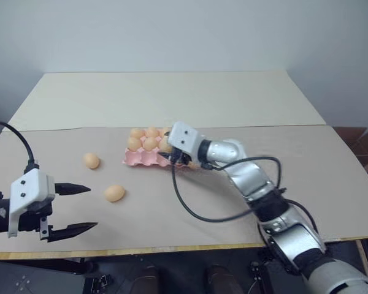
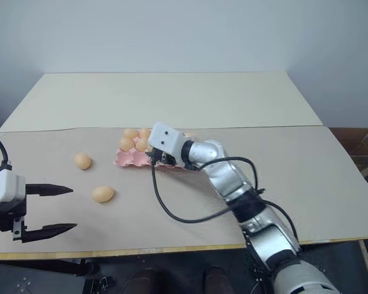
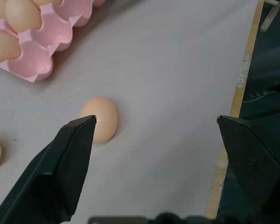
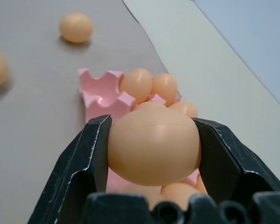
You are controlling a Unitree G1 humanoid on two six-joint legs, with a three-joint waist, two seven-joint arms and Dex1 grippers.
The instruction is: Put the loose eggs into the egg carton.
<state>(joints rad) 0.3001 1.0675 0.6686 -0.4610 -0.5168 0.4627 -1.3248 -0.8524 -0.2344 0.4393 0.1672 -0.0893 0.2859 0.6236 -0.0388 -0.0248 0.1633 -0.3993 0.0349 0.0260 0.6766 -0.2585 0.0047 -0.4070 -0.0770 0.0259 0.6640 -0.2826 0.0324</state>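
The pink egg carton [image 1: 141, 158] lies mid-table with several tan eggs in its far cups [image 1: 144, 138]. My right gripper [image 4: 154, 122] is shut on one egg [image 4: 153, 147], held just above the carton's near right part [image 4: 100, 91]. Two loose eggs lie on the table left of the carton, one farther back [image 1: 91, 160] and one nearer [image 1: 115, 193]. My left gripper [image 1: 92, 207] stands open near the table's front left, its fingers pointing toward the nearer egg [image 3: 105, 114], apart from it.
The table's front edge [image 1: 172, 250] runs close under my left gripper. A black cable [image 1: 190, 208] loops from the right wrist over the table. A paper seam [image 1: 264, 126] crosses behind the carton. A cardboard box [image 1: 362, 144] sits off the right side.
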